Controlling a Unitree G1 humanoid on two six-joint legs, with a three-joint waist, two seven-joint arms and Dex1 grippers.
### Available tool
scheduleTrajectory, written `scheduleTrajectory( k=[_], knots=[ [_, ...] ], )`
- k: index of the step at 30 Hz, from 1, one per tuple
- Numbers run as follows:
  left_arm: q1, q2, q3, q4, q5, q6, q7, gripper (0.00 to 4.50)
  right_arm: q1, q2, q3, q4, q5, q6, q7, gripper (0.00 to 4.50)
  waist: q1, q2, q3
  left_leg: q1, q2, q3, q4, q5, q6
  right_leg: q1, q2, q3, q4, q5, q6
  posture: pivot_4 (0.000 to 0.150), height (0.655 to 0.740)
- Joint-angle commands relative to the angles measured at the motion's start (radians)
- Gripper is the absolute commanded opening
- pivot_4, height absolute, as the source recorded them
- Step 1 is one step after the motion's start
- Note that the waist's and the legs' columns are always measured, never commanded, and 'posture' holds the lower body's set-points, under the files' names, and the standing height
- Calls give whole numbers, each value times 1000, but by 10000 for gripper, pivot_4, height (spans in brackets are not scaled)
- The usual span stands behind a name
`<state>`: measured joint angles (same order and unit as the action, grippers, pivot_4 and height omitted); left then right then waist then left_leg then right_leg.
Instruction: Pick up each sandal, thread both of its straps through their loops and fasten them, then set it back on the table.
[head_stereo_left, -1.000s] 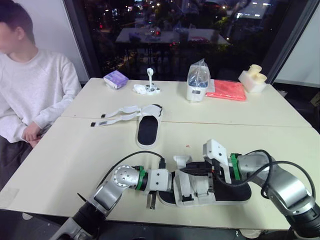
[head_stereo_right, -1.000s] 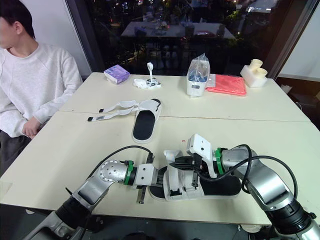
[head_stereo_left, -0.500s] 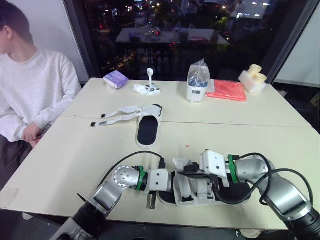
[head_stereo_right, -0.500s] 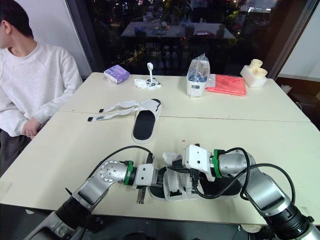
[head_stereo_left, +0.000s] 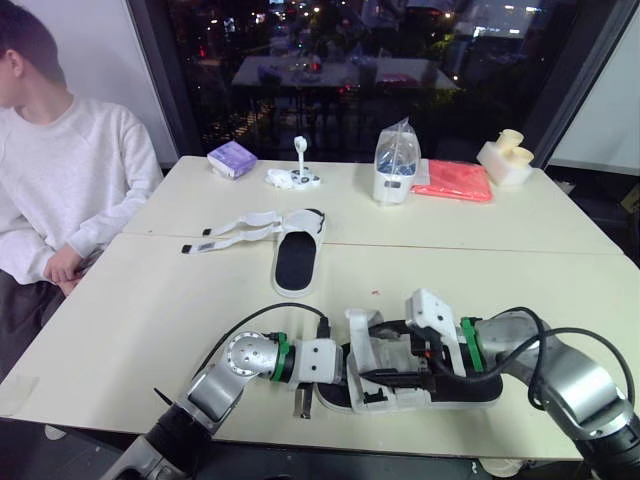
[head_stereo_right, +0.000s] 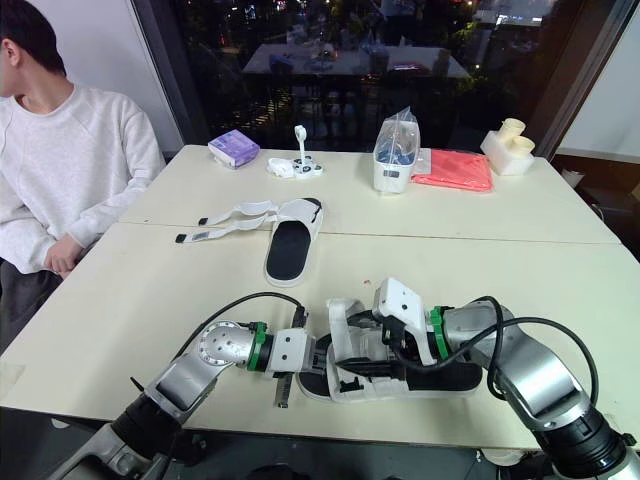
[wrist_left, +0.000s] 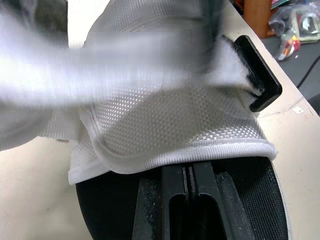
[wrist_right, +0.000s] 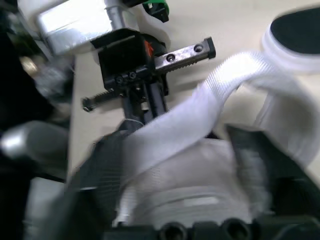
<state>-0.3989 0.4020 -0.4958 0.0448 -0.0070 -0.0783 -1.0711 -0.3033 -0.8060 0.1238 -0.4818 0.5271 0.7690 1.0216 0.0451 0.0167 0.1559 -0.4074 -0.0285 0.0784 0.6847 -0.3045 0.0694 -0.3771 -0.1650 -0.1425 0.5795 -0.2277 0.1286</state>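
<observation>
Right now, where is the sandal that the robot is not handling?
In the left eye view the spare sandal lies left of centre on the table, straps open toward the person, beyond the other sandal.

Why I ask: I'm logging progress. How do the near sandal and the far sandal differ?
The near sandal lies crosswise at the table's front edge, between the left gripper and right gripper; the far sandal lies alone, pointing away. The near sandal's straps rise over its sole; the far sandal's lie flat, trailing to the robot's left. Both are white with black insoles.
</observation>
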Motion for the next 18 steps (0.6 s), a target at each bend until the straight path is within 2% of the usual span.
scheduleTrajectory(
  k=[1, 7, 14, 17, 18],
  knots=[
    [31, 10, -68, 112, 80, 35, -5, 0, -48, 7, -61, -38, 137, 150, -21, 39148, 0, 0, 0, 0, 0, 0, 0, 0, 0, 0, 0, 0, 0, 0, 0, 1500, 7400],
    [27, 9, -66, 108, 79, 39, -7, 0, -102, 12, -70, -22, 257, 311, -53, 39148, 1, 0, 0, 0, 0, 0, 0, -1, 1, 0, 0, 0, 0, 0, 0, 1500, 7400],
    [28, 10, -63, 105, 79, 41, -5, 0, -114, 6, -46, -16, 279, 343, -60, 39148, 1, 0, 0, 0, 0, 0, 0, -1, 1, 0, 0, 0, 0, 0, 0, 1500, 7400],
    [28, 11, -61, 109, 78, 39, -5, 0, -118, 7, -43, -11, 283, 344, -64, 31329, 1, 0, 0, 0, 0, 0, 0, -1, 1, 0, 0, 0, 0, 0, 0, 1500, 7400],
    [28, 11, -61, 110, 78, 38, -4, 0, -119, 8, -42, -10, 284, 344, -65, 26511, 1, 0, 0, 0, 0, 0, 0, -1, 1, 0, 0, 0, 0, 0, 0, 1500, 7400]
  ],
)
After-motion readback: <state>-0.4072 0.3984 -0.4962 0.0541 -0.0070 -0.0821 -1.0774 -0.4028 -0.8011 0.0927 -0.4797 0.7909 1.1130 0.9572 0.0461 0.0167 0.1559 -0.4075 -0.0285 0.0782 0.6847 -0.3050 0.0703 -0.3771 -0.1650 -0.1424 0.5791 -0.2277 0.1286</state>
